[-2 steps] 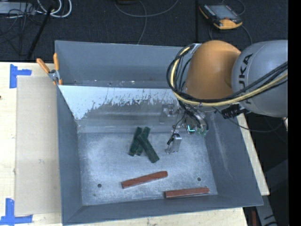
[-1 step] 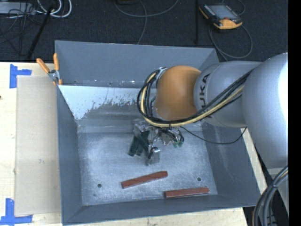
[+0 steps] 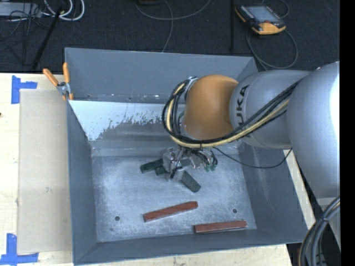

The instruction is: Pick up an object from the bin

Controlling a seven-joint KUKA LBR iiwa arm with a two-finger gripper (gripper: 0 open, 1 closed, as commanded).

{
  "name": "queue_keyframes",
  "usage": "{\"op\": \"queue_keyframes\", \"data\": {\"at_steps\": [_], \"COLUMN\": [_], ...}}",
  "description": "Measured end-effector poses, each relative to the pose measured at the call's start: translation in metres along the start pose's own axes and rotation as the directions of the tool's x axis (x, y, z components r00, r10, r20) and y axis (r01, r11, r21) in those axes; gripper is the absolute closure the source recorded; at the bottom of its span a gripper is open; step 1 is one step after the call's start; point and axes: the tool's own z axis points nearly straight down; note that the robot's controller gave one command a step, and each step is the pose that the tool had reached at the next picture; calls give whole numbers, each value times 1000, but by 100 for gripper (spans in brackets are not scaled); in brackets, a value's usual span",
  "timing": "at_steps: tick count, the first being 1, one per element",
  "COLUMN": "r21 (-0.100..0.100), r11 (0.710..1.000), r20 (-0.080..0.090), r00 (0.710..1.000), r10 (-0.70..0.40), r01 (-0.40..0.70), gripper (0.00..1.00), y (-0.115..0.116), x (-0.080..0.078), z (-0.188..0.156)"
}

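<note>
Arm's gripper (image 3: pixel 177 169) seen low over bin (image 3: pixel 83 165) floor, spread or pressed together can't be told, dark green piece (image 3: pixel 150 168) lying just view-left of gripper, dark grey block (image 3: pixel 191 183) just below-right, red-brown stick (image 3: pixel 170 211) further below, 2nd red-brown stick (image 3: pixel 220 226) beyond that.

A dark greenish thing (image 3: pixel 152 167) lies flat in the middle of the bin (image 3: pixel 111 198), partly hidden. One end points left, the other front-right.

On the floor of the grey metal bin (image 3: pixel 111 195) I see the pincer (image 3: pixel 177 168) about mid-bin. A dark green flat piece (image 3: pixel 151 167) lies just left of it and a dark green slanted block (image 3: pixel 191 183) just in front. Nearer the front wall lie a reddish-brown flat strip (image 3: pixel 170 211) and, to its right, a shorter reddish-brown bar (image 3: pixel 220 226) — the two apart.
</note>
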Motion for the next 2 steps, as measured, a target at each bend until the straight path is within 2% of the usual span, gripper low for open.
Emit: {"op": "queue_keyframes", "data": {"at_steps": [1, 2], "r21": [-2, -2], "r11": [1000, 1000], "r20": [-11, -9], "r00": [1000, 1000], "r10": [1, 2], "r01": [-1, -2], "gripper": [0, 100], "y": [1, 1], "x": [3, 2], "z": [4, 2]}}
